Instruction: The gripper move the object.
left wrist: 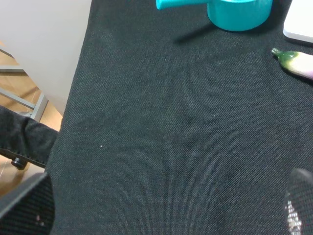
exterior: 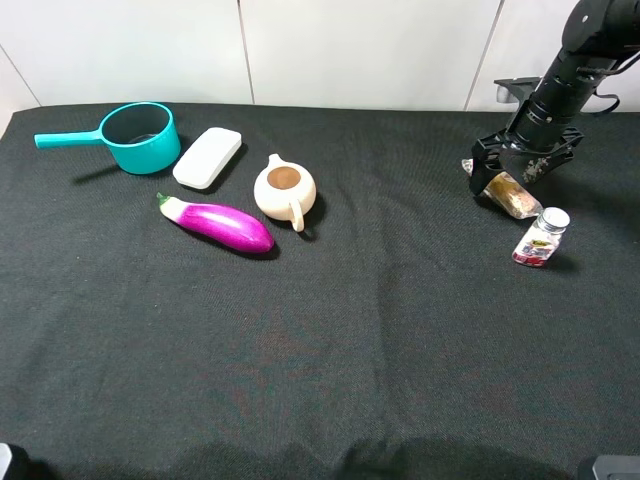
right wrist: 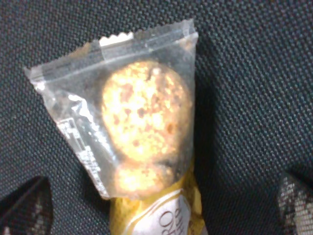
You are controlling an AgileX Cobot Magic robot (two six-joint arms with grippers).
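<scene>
While right gripper (exterior: 512, 165) gapes wide over one snack pack (exterior: 510, 194), one bottle (exterior: 541, 238) beside.

The left wrist camera looks down on a black woven cloth (left wrist: 166, 142) that fills most of the picture. At the far edge of what it sees stands a teal pot (left wrist: 239, 12) with its straight handle (left wrist: 181, 4) running off to the left; only its lower part shows. Just right of the pot is the corner of a white flat object (left wrist: 301, 24). Nearer than that corner lies the green-capped end of a purple eggplant (left wrist: 296, 61). Beyond the cloth's left edge a pale wall panel (left wrist: 44, 44) and wooden floor (left wrist: 19, 81) are visible.
</scene>
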